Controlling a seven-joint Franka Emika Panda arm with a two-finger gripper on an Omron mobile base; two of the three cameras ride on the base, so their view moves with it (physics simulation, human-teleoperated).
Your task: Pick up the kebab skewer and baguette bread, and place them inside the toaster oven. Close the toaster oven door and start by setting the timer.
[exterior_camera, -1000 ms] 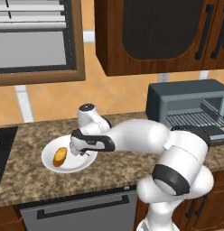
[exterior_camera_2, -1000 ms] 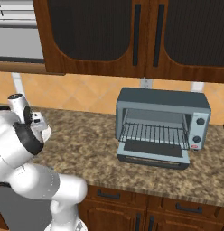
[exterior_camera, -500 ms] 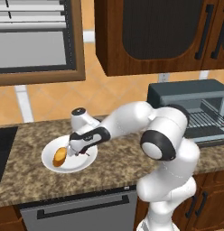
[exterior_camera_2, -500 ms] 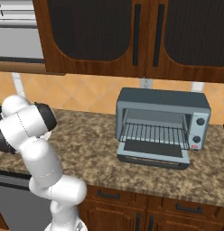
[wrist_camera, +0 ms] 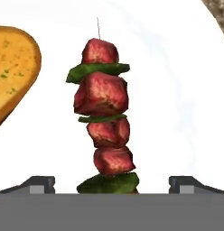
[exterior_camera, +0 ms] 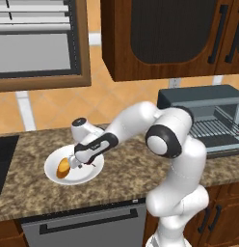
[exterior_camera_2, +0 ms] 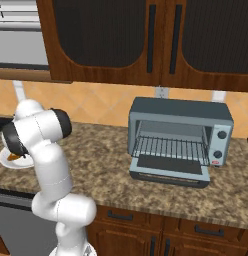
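1. Now we hang our gripper (wrist_camera: 111, 182) low over the plate (wrist_camera: 177, 90), jaws spread wide and holding nothing; the two fingertips (wrist_camera: 39, 184) stand either side of the near end of the skewer (wrist_camera: 104, 113).
2. Against half a second ago, the elbow has swung further left and up in the left base view: the gripper (exterior_camera: 75, 161) now sits right at the plate (exterior_camera: 50, 166), almost where it was a second ago.
3. The jaws have stayed equally wide through that second, so all the change is in the approach, not in the grip.
4. The skewer lies on the plate, running straight away from the hand, its meat and green pieces between our fingers' line; the bread (wrist_camera: 12, 72) lies beside it on the same plate, apart from it.
5. In the left base view the bread (exterior_camera: 63, 168) shows as an orange piece just beside the gripper.
6. The oven (exterior_camera_2: 179, 140) stands well apart on the counter (exterior_camera_2: 101, 160), its door (exterior_camera_2: 168, 170) dropped open and the rack bare.
7. We judge that the first pick is about to happen: we are lined up, and what remains is a short drop and a close on the skewer.
8. Nothing is in the oven yet, so both carries, the door and the timer are all ahead.
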